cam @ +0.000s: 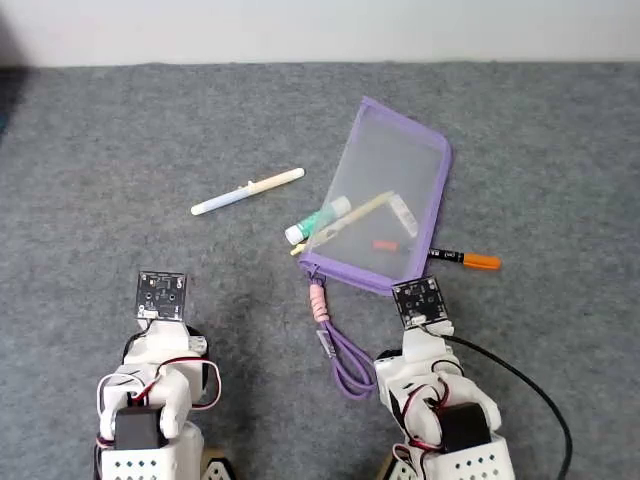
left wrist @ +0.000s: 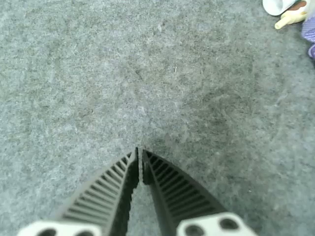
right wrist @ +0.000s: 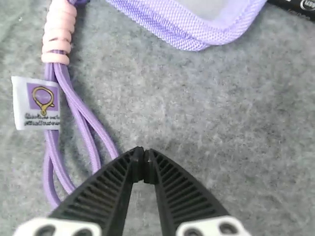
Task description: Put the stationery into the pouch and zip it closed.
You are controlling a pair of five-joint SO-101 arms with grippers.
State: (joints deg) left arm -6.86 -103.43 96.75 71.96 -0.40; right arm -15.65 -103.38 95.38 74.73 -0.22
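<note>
Both arms' jaws pressed together, empty, right ones by the strap (right wrist: pixel 50 162) of the pouch (cam: pixel 395 190), pens half inside, pastel pen (cam: pixel 248 191) and orange pen (cam: pixel 465 260) outside on counter (cam: pixel 100 150).

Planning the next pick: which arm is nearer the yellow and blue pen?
Left. The left arm sits short of the pen, slightly left; the right arm is farther right, by the pouch.

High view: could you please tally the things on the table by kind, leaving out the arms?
Pens or markers: 4 (blue-and-yellow pen, green marker, pale yellow pen, orange-capped pen)
Pouch: 1 (purple pouch)
Total: 5; a white piece and a red piece inside the pouch are too unclear to count.
</note>
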